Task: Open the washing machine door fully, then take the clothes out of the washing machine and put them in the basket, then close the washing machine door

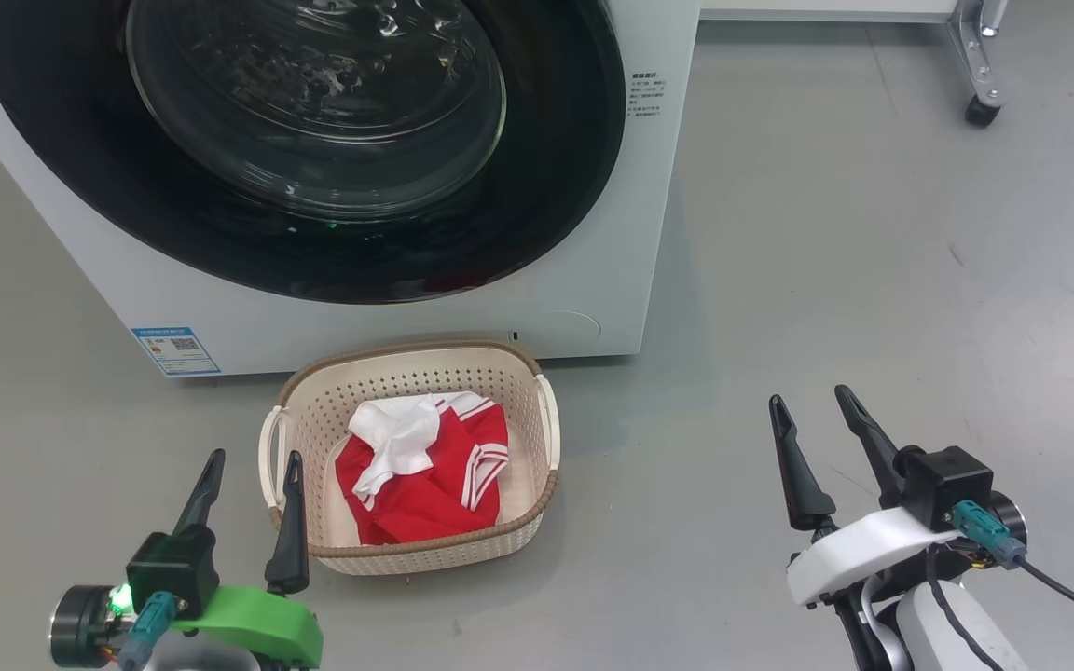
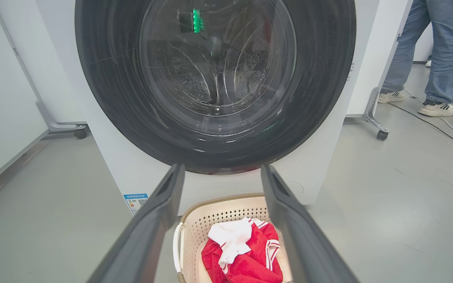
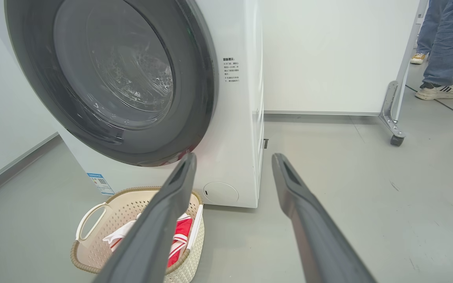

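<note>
Clothes (image 1: 425, 475) in the basket (image 1: 388, 387) before the closed washing machine door (image 1: 556, 168)

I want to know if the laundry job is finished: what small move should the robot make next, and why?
Probably a light press on the rim of the door to confirm the latch, if anything. The door looks shut on the washing machine, the red clothes lie in the basket, and the left gripper and right gripper are open and empty.

One washing machine (image 1: 612, 280), one door (image 1: 313, 112), one basket (image 1: 406, 352), one clothes heap (image 1: 425, 475), two castors (image 2: 80, 133) (image 2: 382, 135).
</note>
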Available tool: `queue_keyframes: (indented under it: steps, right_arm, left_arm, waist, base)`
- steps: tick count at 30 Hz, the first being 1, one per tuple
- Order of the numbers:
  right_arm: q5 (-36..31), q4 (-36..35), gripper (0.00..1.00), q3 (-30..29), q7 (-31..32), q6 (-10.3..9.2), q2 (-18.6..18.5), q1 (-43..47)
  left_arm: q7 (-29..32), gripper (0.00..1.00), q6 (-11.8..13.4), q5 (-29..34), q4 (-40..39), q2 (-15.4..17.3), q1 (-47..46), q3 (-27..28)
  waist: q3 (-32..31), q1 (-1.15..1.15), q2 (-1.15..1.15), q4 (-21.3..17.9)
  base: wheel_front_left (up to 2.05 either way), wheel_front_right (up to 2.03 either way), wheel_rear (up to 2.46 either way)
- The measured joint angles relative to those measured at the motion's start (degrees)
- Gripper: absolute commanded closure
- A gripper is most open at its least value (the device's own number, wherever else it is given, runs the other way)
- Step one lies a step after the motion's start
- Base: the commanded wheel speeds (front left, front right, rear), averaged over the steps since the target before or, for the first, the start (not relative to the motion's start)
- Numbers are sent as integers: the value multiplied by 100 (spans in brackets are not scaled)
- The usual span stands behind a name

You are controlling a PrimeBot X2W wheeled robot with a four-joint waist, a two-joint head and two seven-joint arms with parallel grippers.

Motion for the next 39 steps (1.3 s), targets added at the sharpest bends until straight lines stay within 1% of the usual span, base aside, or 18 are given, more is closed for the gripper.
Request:
queue_keyframes:
  steps: [18, 19, 25, 28, 36, 39]
  right_arm:
    - [-31, -93, 0, -12, 0, 0, 3, 115]
    - [-31, -94, 100, -13, 0, 0, 3, 115]
    - [-26, 240, 100, 37, 7, 1, 14, 328]
    - [47, 278, 100, 36, 7, 2, 16, 410]
    - [571, 188, 100, -38, 69, 11, 20, 431]
    - [881, 168, 100, -103, 131, 58, 22, 435]
  left_arm:
    - [1, 0, 7, 0, -29, 0, 0, -20]
    - [1, 100, 7, 0, -29, 0, 0, -20]
    - [0, 100, 4, 0, 318, -79, 96, -65]
    - [1, 100, -3, -65, 359, -98, 149, -57]
    - [153, 100, -105, -615, 360, -134, 146, 48]
    - [234, 100, -116, -913, 361, -137, 144, 116]
  waist:
    - [16, 0, 0, 16]
    - [14, 0, 0, 14]
    - [14, 0, 0, 14]
    - [11, 0, 0, 13]
    - [-37, 0, 0, -4]
    - [-52, 0, 0, -9]
  base:
    - [0, 0, 0]
    - [0, 0, 0]
    - [0, 0, 0]
    - [0, 0, 0]
    - [0, 0, 0]
    - [0, 0, 0]
